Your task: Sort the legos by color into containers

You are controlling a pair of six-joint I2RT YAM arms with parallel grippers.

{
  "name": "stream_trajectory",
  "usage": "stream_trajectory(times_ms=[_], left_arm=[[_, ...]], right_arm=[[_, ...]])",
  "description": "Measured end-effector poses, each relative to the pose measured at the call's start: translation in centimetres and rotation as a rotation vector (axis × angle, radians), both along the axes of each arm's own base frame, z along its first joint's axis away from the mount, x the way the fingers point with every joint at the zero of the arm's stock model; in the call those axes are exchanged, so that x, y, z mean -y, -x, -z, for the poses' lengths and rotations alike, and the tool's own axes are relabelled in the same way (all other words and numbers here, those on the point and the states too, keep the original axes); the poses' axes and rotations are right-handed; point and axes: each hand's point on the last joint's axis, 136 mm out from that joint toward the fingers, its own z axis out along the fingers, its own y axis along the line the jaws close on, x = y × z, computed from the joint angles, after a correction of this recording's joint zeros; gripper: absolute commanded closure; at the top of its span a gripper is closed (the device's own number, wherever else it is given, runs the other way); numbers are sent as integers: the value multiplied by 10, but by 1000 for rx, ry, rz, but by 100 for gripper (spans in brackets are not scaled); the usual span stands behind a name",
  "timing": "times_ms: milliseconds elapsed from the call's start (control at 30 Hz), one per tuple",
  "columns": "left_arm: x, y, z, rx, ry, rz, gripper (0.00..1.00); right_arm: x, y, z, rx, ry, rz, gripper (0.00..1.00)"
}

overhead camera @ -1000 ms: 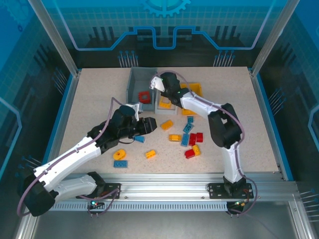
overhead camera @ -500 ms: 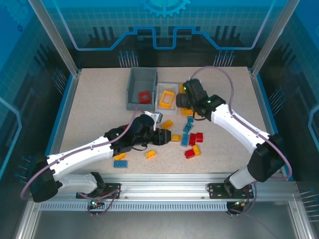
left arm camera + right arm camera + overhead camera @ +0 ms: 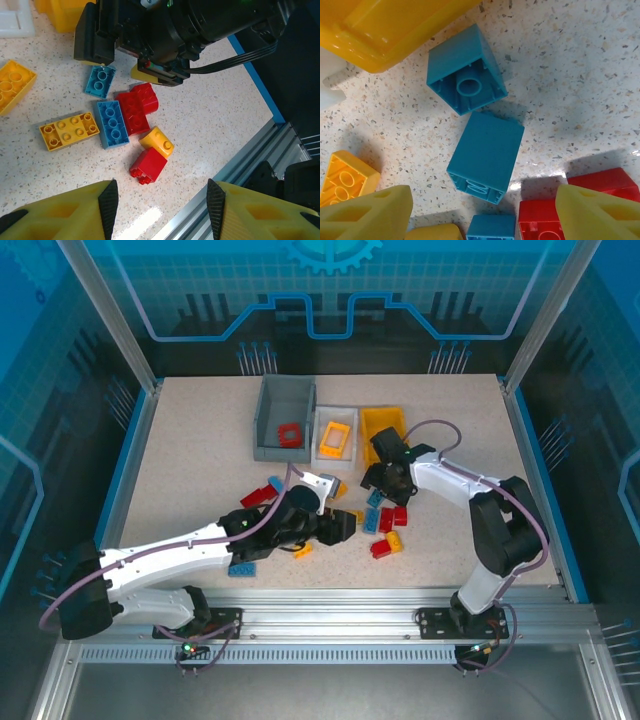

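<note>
Right wrist camera: your right gripper (image 3: 482,196) sits low over the table with its yellow fingers (image 3: 367,215) spread wide and nothing clamped
Between those fingers: a blue brick (image 3: 485,156) lies tipped on its side on the speckled table (image 3: 580,75), apart from both fingers
Just beyond it: a second blue brick (image 3: 466,70) rests upside down, hollow side up, close to the corner of the yellow-orange bin (image 3: 385,30)
By the fingertips: a yellow brick (image 3: 342,182) on one side, red bricks (image 3: 600,182) on the other
Left gripper: your left gripper (image 3: 161,205) is partly open and empty, hovering above the table
Below it: a red block (image 3: 148,165) touches a small yellow block (image 3: 157,141)
Further out: a blue studded block (image 3: 112,123) lies between a yellow studded plate (image 3: 69,131) and a red pair (image 3: 135,107)
Bins, top camera: the grey bin (image 3: 285,400), the white bin (image 3: 337,415) and the yellow-orange one stand side by side in a row behind the loose legos
Sorted so far: a red frame (image 3: 290,433) lies in the grey bin, a yellow frame (image 3: 335,438) in the white bin
Strays: you have a red piece (image 3: 258,495) beside the left arm, a blue plate (image 3: 240,568) and a yellow piece (image 3: 302,550) nearer the front edge
</note>
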Motion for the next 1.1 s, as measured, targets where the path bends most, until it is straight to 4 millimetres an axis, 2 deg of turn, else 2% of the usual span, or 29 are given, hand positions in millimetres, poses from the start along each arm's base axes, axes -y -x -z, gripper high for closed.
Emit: stream_trajectory(times_ms=[167, 367, 633, 733, 833, 900, 967, 1033, 1100], left_arm=[[0, -1, -1, 4, 0, -5, 46], [0, -1, -1, 5, 1, -5, 47], [-1, -2, -1, 8, -2, -11, 47], [-2, -3, -1, 13, -3, -18, 48], [-3, -3, -2, 15, -2, -20, 48], [-3, -4, -4, 19, -1, -25, 48], [-5, -6, -6, 29, 0, -36, 47], [-5, -9, -14, 43, 1, -50, 47], [-3, -15, -32, 67, 12, -66, 47]], right_arm=[[-4, -3, 2, 0, -23, 18, 31], [-3, 0, 20, -47, -14, 33, 36], [-3, -2, 30, -64, -9, 48, 62], [-4, -6, 28, -56, -13, 51, 68], [-3, -7, 26, -46, -4, 48, 70], [0, -7, 19, -25, 9, 46, 70], [4, -8, 3, 15, 19, 39, 70], [8, -11, -21, 79, 24, 32, 68], [13, -16, -50, 160, 32, 20, 67]])
